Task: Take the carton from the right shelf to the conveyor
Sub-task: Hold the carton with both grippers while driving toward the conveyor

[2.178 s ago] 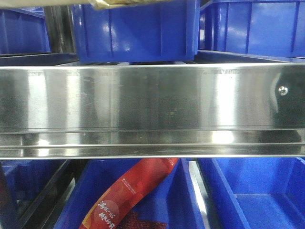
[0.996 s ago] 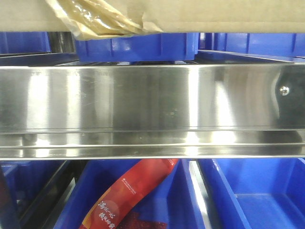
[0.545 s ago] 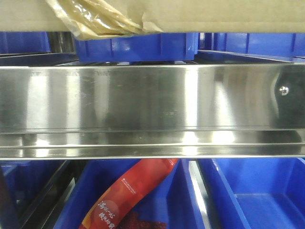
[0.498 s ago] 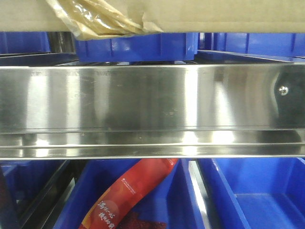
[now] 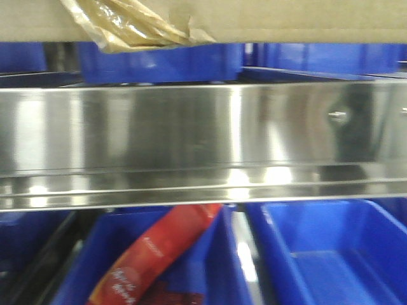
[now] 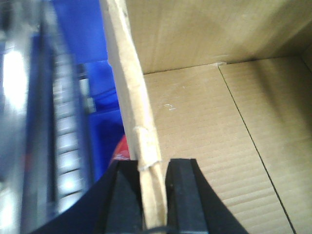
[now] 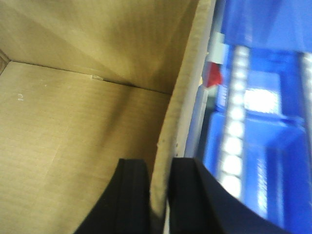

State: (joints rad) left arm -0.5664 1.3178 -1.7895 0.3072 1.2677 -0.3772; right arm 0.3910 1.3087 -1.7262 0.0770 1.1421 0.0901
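Note:
The brown carton [image 5: 286, 19] fills the top of the front view, its wrinkly yellowish tape [image 5: 127, 25] hanging at the upper left. It hangs above the right shelf's shiny steel rail [image 5: 191, 133]. In the left wrist view my left gripper [image 6: 153, 168] is shut on the carton's left wall [image 6: 131, 92], one black finger on each side. My right gripper [image 7: 158, 168] is shut on the carton's right wall [image 7: 185, 92] in the right wrist view. Both wrist views look down into the bare carton floor [image 6: 214, 126]. The conveyor is out of view.
Blue plastic bins stand behind the rail [image 5: 159, 60] and below it [image 5: 324, 254]. A red printed snack bag [image 5: 159, 254] lies in the lower left bin. A small screw [image 5: 337, 115] sits on the rail at the right. Shelf rollers and blue bins blur past beside the carton.
The carton has come down into the top of the front view and stays there. In the last half second the shelf, screw and bins have shifted left and the picture has blurred.

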